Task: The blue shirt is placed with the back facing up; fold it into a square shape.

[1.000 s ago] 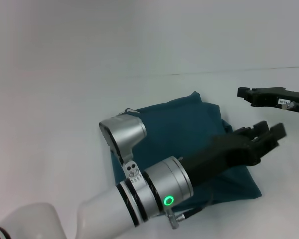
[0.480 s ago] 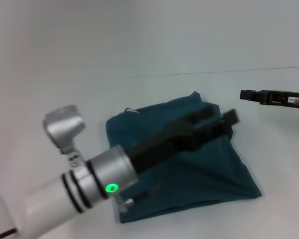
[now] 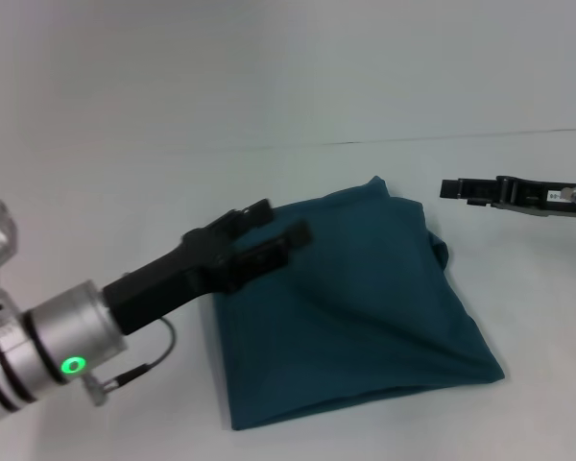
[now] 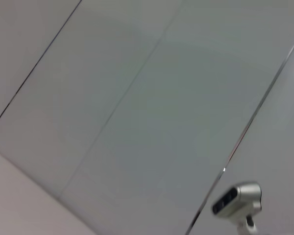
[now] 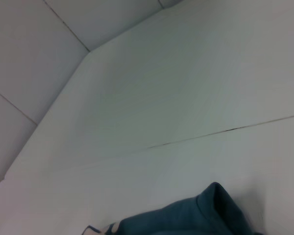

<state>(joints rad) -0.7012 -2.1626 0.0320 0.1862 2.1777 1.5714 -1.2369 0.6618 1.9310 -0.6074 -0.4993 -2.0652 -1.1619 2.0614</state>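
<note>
Our left claw point(image 3: 274, 233) swung back off blue shirt point(image 3: 365, 307), fingers apart, empty. Right claw point(image 3: 458, 188) beside shirt, empty; can't tell if it's open. Shirt looks square. Next: bring right claw in to shirt.

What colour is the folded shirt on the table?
The folded soft cotton shirt is plain dark teal-blue, with no lettering showing; the head view shows it best.

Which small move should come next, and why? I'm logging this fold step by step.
Probably draw the left gripper clear to the robot's left and bring the right gripper to the shirt's upper right corner. The blue shirt lies as a compact, roughly square bundle on the white table; the left gripper is open and holds nothing above the shirt's left edge, and the right gripper is off to the shirt's right.
</note>
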